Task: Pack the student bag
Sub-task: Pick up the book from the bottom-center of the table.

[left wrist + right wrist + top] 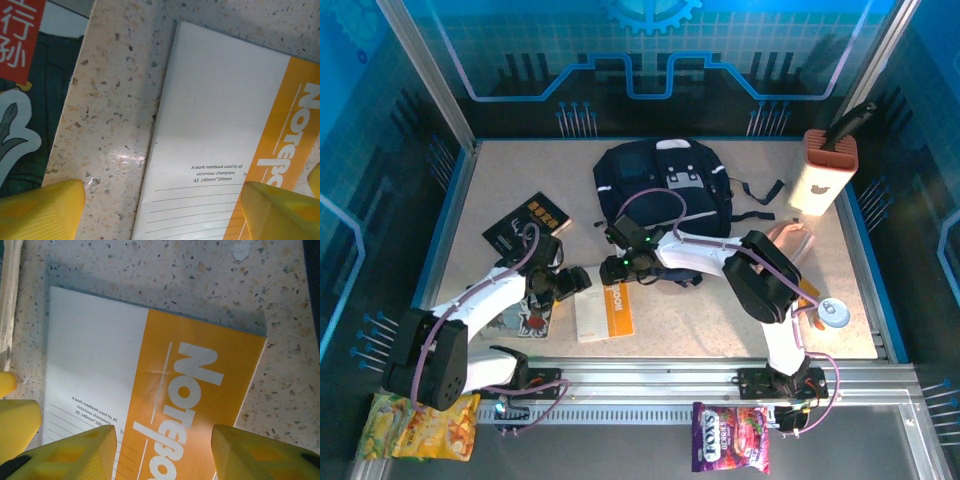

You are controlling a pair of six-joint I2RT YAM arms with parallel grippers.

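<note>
Overhead, the student bag [660, 190] lies at the back of the table [520, 180], behind the notebook [605, 312]. Left wrist: the left pincer [160, 200] gapes empty astride the notebook's edge. Right wrist: the right pincer [162, 440] hangs half-open, empty, above it; the pickup seems the step in hand, so next an edge must be pinched.

Bright, even overhead light, tinted blue by the walls. The student bag [630, 170] reads as a dark, detail-poor mass. Glare whitens the table [122, 157] beside the notebook [210, 125], which casts a soft shadow along one edge.
</note>
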